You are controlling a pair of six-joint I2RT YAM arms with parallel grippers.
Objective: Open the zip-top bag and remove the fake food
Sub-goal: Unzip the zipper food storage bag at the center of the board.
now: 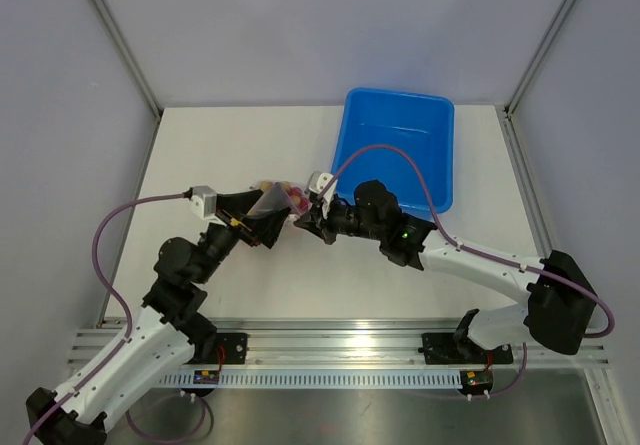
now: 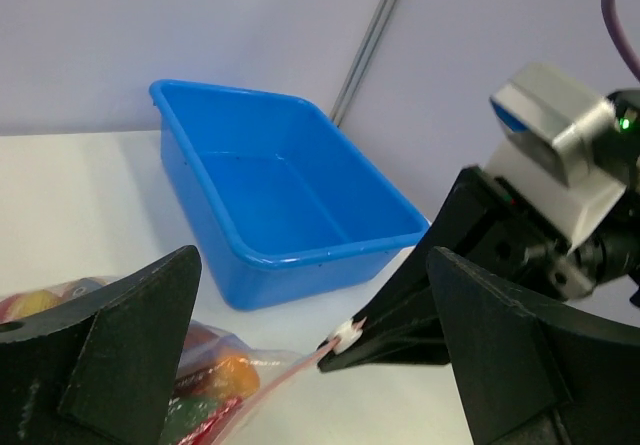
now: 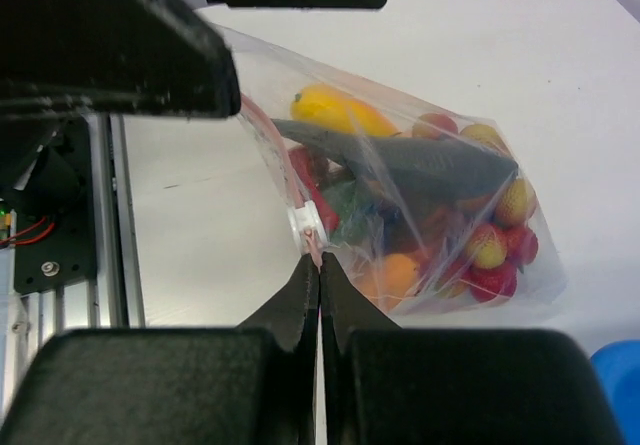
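Pinches the zip-top bag (image 3: 395,200) by its zipper end in the closed right gripper (image 3: 320,265), fake food (image 3: 440,170) bulging at two o'clock; spreads the left gripper (image 2: 312,260) wide alongside.

White-and-black arms (image 1: 130,350), looping purple cables (image 1: 380,147)

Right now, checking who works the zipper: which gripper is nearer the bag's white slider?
Right. The right gripper is shut on the zipper end just beside the white slider; the left gripper hangs open close by, jaws apart, not touching it.
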